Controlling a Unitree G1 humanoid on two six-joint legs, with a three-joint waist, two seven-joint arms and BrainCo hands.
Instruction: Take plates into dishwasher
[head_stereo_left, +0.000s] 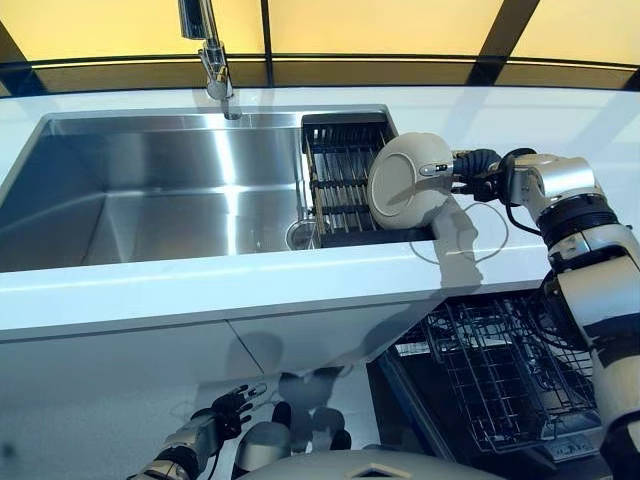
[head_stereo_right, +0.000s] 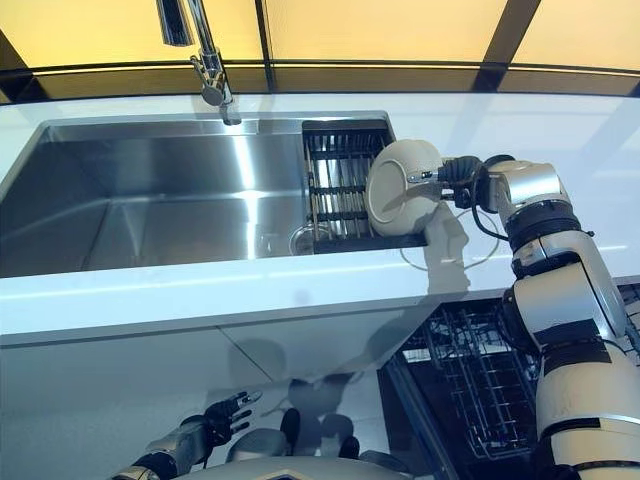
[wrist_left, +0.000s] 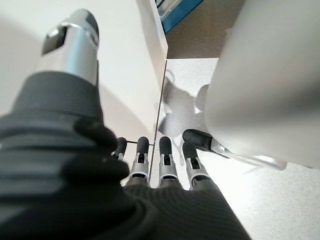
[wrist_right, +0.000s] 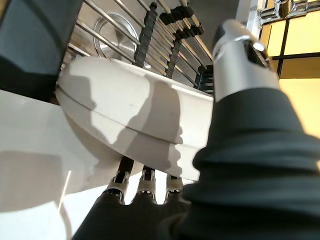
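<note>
A white plate (head_stereo_left: 405, 180) stands on edge, tilted, at the right end of the black dish rack (head_stereo_left: 335, 170) in the sink. My right hand (head_stereo_left: 478, 170) reaches in from the right and is still open around the plate's rim, thumb on one face and fingers behind it. In the right wrist view the plate (wrist_right: 130, 120) lies across my fingers, with the rack bars past it. The dishwasher's wire basket (head_stereo_left: 490, 370) is pulled out below the counter at the lower right. My left hand (head_stereo_left: 225, 412) hangs low by the cabinet front, open and empty.
A steel sink (head_stereo_left: 150, 190) fills the left of the white counter (head_stereo_left: 250, 280), with a faucet (head_stereo_left: 210, 50) behind it. White cabinet doors (head_stereo_left: 150, 380) run under the counter, left of the dishwasher opening.
</note>
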